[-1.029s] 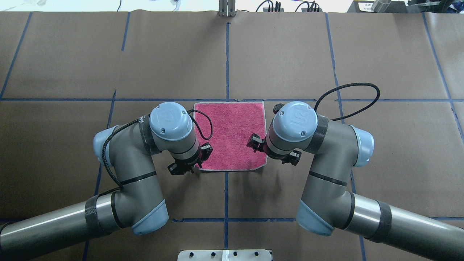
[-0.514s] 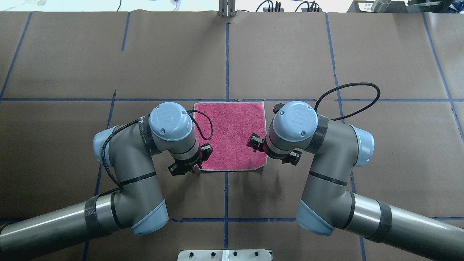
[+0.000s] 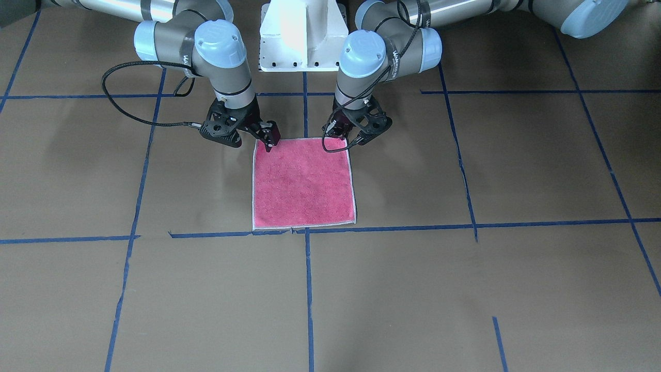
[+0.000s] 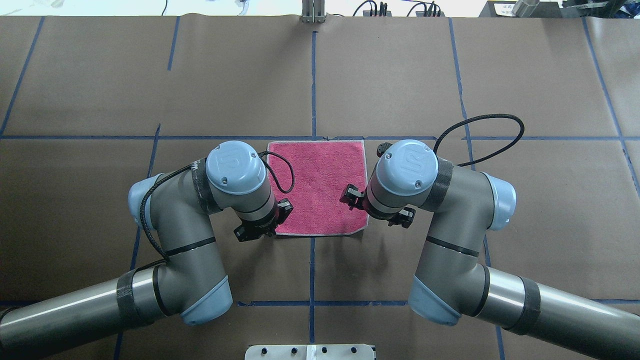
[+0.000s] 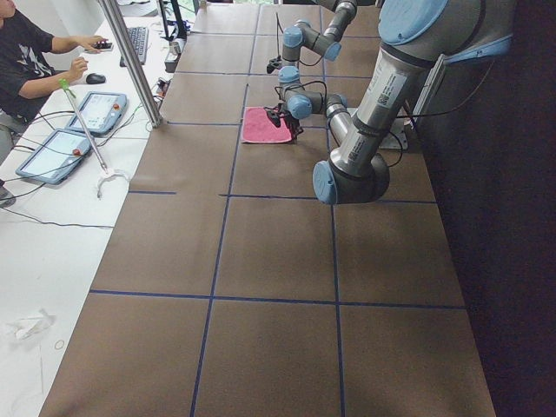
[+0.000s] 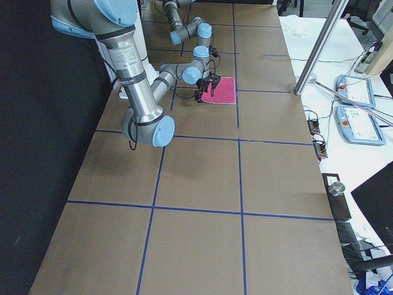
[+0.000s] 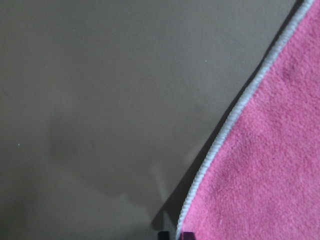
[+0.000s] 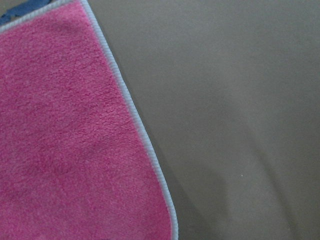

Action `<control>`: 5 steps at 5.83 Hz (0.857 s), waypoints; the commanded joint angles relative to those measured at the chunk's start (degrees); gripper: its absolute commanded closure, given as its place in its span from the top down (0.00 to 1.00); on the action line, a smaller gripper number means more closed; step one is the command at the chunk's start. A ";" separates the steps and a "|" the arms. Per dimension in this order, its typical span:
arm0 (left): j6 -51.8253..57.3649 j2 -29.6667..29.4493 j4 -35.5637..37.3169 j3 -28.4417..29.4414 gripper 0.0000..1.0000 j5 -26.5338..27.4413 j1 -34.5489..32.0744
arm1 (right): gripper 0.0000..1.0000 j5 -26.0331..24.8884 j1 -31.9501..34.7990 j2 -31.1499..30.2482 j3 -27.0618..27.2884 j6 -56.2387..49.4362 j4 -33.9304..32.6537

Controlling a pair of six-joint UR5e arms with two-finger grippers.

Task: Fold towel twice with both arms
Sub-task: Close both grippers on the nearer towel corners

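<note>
The towel (image 4: 320,185) lies flat and pink side up on the brown table, its pale edge along all sides; it also shows in the front view (image 3: 302,183). My left gripper (image 3: 347,138) is at the towel's near left corner. In the left wrist view two fingertips (image 7: 187,235) sit close on either side of the white edge (image 7: 225,130), so it looks shut on it. My right gripper (image 3: 264,140) is low at the near right corner and looks open. The right wrist view shows only the towel's rounded corner (image 8: 65,150), no fingertips.
The white pedestal base (image 3: 302,36) stands behind both arms. Blue tape lines (image 4: 312,90) cross the brown paper. A black cable loop (image 4: 480,130) hangs off the right wrist. An operator (image 5: 35,52) sits beyond the table's far side with tablets (image 5: 95,113) and a metal pole (image 5: 130,61).
My left gripper's jaws have drawn a little closer together at the towel's near left corner. The right arm and the towel have not moved.
</note>
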 commanded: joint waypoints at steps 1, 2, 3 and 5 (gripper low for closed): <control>0.08 0.00 0.00 -0.08 0.06 0.00 0.00 | 1.00 0.00 0.00 -0.02 0.22 0.06 0.00; 0.08 0.00 0.00 -0.17 0.06 0.00 0.00 | 1.00 0.00 -0.09 -0.11 0.14 0.06 0.35; 0.08 0.00 0.00 -0.17 0.06 0.00 0.00 | 1.00 0.00 -0.61 -0.11 -0.30 0.49 0.53; 0.08 0.00 0.08 -0.17 0.06 0.17 -0.17 | 1.00 0.18 -2.63 -0.29 -0.30 6.46 0.62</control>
